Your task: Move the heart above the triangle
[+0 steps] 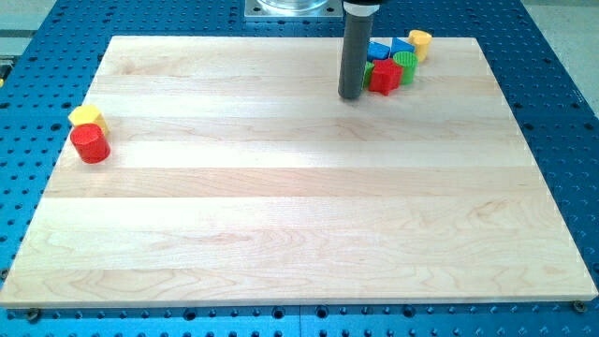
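Note:
My tip (351, 95) rests on the board near the view's top, just left of a cluster of blocks. In the cluster are a red star-like block (385, 78) nearest the tip, a green block (368, 74) partly hidden behind the rod, a green round block (405, 64), a blue cube (377, 50), a blue triangle (402, 45) and a yellow block (420, 43), possibly the heart, at the top right, touching the triangle's right side. The tip is close to the red block; I cannot tell whether they touch.
At the view's left edge of the wooden board (299, 234) a yellow block (86, 116) sits touching a red round block (91, 144) below it. The board lies on a blue perforated table (562, 112).

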Controlling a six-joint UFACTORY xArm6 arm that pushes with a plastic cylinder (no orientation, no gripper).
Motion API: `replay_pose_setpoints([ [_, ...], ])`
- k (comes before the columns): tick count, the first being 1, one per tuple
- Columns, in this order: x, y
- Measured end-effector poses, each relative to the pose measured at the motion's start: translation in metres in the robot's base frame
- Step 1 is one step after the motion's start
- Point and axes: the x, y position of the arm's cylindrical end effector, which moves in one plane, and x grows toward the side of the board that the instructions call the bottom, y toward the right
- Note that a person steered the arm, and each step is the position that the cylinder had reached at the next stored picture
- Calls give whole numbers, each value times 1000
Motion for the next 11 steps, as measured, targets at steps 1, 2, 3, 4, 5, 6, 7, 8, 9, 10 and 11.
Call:
replay_pose_setpoints([
  [1,0,0],
  [2,3,-1],
  [3,17,-15],
  [4,88,0],
  [5,92,104],
  [6,14,155],
  [7,-68,172],
  [8,-89,126],
  [9,-86,109],
  [10,-61,116],
  [11,-26,116],
])
